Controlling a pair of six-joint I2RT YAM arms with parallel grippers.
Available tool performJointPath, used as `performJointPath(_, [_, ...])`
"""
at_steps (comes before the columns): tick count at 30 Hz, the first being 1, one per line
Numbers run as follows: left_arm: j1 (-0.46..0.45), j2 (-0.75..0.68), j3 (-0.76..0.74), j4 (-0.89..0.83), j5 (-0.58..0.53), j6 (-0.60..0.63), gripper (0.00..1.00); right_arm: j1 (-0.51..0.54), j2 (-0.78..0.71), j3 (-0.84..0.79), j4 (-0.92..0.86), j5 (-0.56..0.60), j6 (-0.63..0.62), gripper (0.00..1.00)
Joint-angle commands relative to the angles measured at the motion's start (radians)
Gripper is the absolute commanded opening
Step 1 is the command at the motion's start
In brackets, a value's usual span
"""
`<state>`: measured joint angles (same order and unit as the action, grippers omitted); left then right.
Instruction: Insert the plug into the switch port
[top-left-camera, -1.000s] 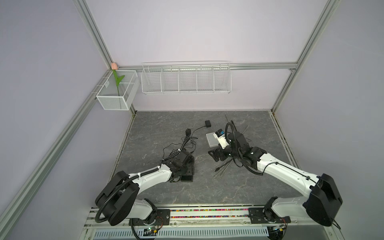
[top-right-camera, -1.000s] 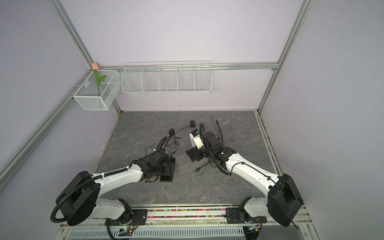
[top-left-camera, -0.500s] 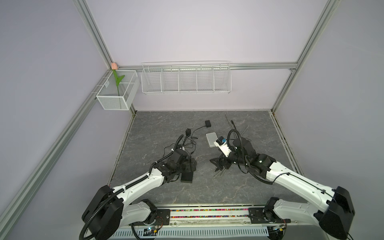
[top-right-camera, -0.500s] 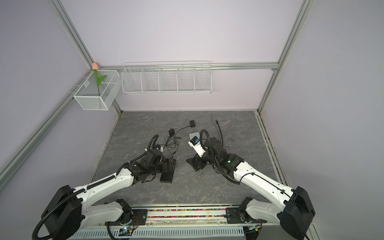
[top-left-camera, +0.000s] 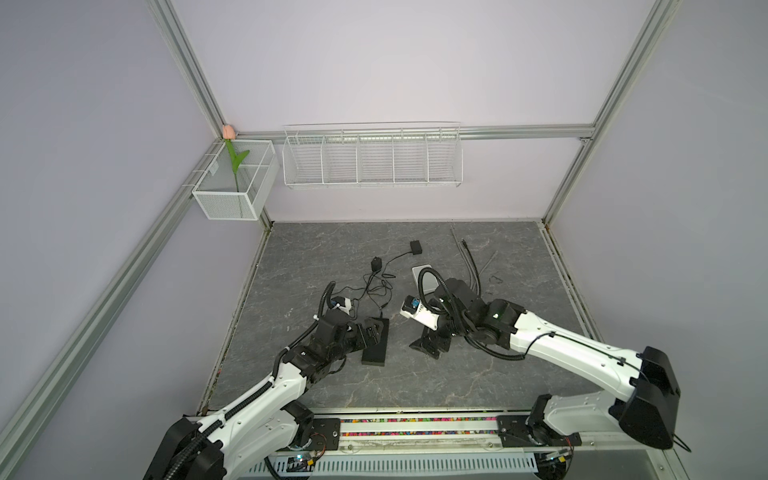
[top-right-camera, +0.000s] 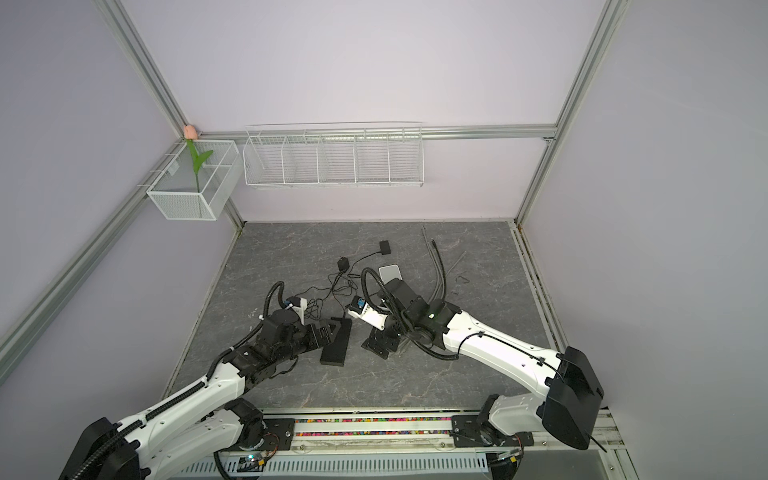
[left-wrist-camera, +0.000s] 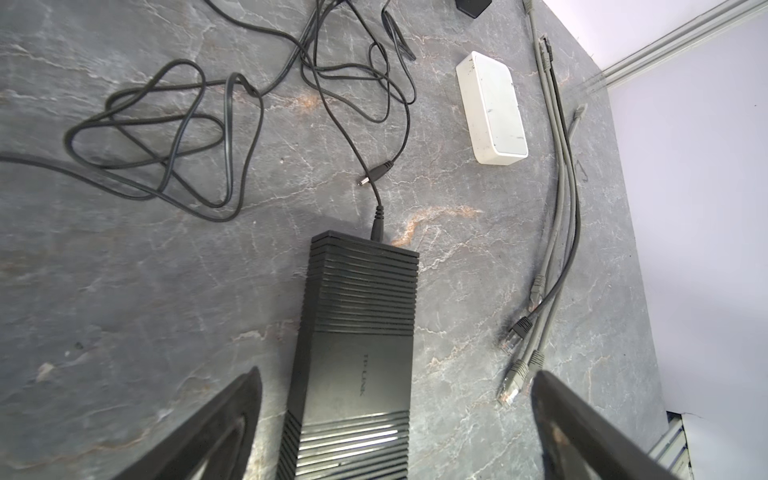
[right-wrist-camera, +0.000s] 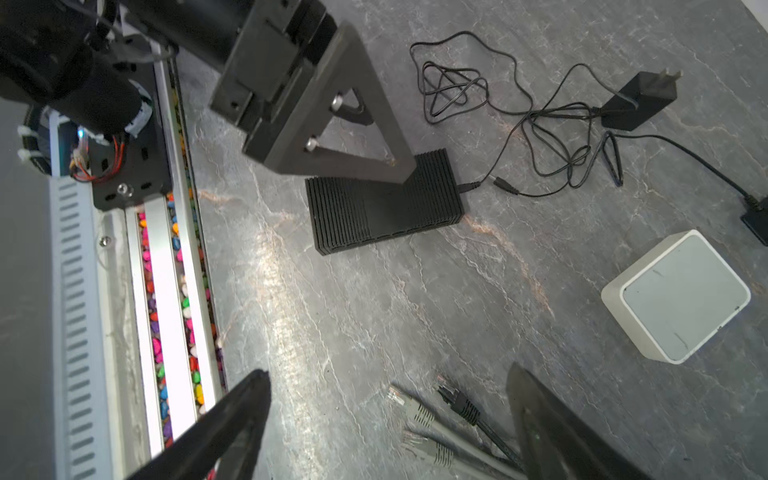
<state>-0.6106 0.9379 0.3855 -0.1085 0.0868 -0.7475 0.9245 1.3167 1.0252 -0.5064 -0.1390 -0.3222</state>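
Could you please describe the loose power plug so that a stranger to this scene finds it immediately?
Find the black ribbed switch on the grey table. Just off its short end, where one black cord enters it, lies the loose plug. It is a small black barrel with a bare metal tip, unlike the clip-type ends of the grey network cables.

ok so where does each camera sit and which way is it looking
top views: high above the front rail, looking down on the table; left arm and right arm show.
left wrist: on the left arm, looking along the black switch; open left fingers flank it.
right wrist: on the right arm, looking down at ethernet plugs; open right fingers and left fingers show.
shared: both wrist views catch the switch and white box.
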Motion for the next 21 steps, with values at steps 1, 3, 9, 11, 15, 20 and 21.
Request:
performJointPath(1, [0.004, -0.006, -0.038, 0.061, 0.034, -0.005, 1.00, 0.002, -0.087, -0.031, -0.015, -0.009, -0.206, 0.89])
performJointPath(3, [0.004, 0.001, -0.036, 0.045, 0.017, -0.002, 1.00, -0.001, -0.100, -0.017, -0.033, 0.001, -0.257, 0.89])
performJointPath(9, [0.001, 0.007, 0.033, -0.154, -0.049, 0.043, 0.94, -0.066, 0.141, 0.237, -0.384, 0.068, -0.361, 0.92])
performJointPath(11, [0.000, -0.020, 0.022, -0.157, -0.043, 0.036, 0.94, -0.078, 0.234, 0.305, -0.511, 0.068, -0.387, 0.86])
performJointPath(15, [-0.006, -0.103, -0.010, -0.171, -0.044, 0.023, 0.93, -0.100, 0.331, 0.345, -0.544, 0.120, -0.421, 0.83])
performJointPath(20, [-0.016, -0.179, -0.047, -0.194, -0.043, -0.006, 0.92, -0.146, 0.403, 0.358, -0.519, 0.173, -0.461, 0.73])
performJointPath(21, [-0.019, -0.217, -0.056, -0.193, -0.047, -0.013, 0.92, -0.154, 0.421, 0.356, -0.509, 0.190, -0.466, 0.68])
